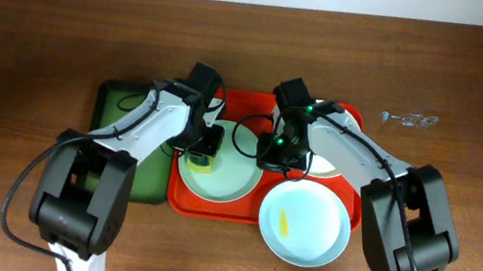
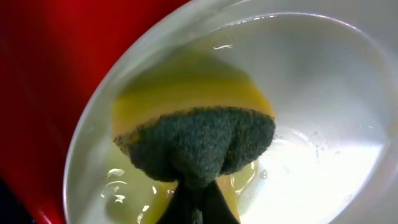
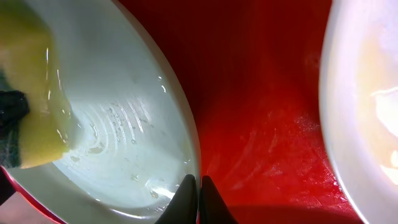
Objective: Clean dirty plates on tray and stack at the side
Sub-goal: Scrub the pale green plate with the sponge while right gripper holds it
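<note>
The red tray (image 1: 255,109) holds a pale green plate (image 1: 225,177) at its left. My left gripper (image 1: 203,149) is shut on a yellow sponge with a dark green scouring side (image 2: 193,140) and presses it onto this wet plate (image 2: 311,87). My right gripper (image 1: 275,155) is shut on the plate's right rim (image 3: 198,186); the plate (image 3: 124,124) and sponge (image 3: 31,118) show in that view. A cream plate (image 1: 332,165) lies at the tray's right, partly under the right arm. A pale blue plate (image 1: 305,224) with a yellow smear (image 1: 284,222) overhangs the tray's front right.
A dark green tray (image 1: 121,126) lies just left of the red tray, under the left arm. A small clear glinting patch (image 1: 409,118) sits on the wooden table at the back right. Red tray floor (image 3: 261,124) shows between the two plates.
</note>
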You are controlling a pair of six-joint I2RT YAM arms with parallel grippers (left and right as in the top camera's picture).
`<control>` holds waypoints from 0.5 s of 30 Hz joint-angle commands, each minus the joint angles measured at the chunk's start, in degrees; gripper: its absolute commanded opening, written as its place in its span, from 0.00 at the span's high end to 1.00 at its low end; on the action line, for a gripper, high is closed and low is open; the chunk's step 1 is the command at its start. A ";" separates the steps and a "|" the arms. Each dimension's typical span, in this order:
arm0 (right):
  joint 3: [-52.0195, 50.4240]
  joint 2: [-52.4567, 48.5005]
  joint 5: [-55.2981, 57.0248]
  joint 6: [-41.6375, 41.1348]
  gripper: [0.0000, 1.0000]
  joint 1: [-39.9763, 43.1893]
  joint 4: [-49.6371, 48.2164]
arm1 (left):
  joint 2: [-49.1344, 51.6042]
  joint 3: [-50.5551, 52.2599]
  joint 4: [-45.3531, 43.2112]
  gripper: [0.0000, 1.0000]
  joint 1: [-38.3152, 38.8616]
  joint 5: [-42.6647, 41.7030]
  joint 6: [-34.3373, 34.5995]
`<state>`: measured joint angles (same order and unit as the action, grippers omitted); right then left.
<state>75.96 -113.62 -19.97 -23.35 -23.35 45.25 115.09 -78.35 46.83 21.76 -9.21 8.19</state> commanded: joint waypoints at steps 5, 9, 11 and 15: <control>0.09 0.74 1.55 0.63 0.96 -0.26 0.37 | 3.15 4.83 -4.83 1.00 0.33 -2.56 0.59; 0.09 0.74 1.55 0.61 0.96 -0.26 0.20 | 2.89 3.65 -5.03 1.00 0.13 -15.50 0.55; 0.09 0.74 1.55 0.61 0.96 -0.26 0.20 | 0.13 0.28 -2.43 1.00 -0.39 -15.21 0.55; 0.09 0.74 1.55 0.63 0.96 -0.26 0.22 | -11.69 -1.31 -0.46 1.00 -0.55 3.32 0.63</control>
<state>75.96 -113.62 -18.33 -23.33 -23.35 45.47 109.25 -77.71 45.15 21.15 -15.97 8.60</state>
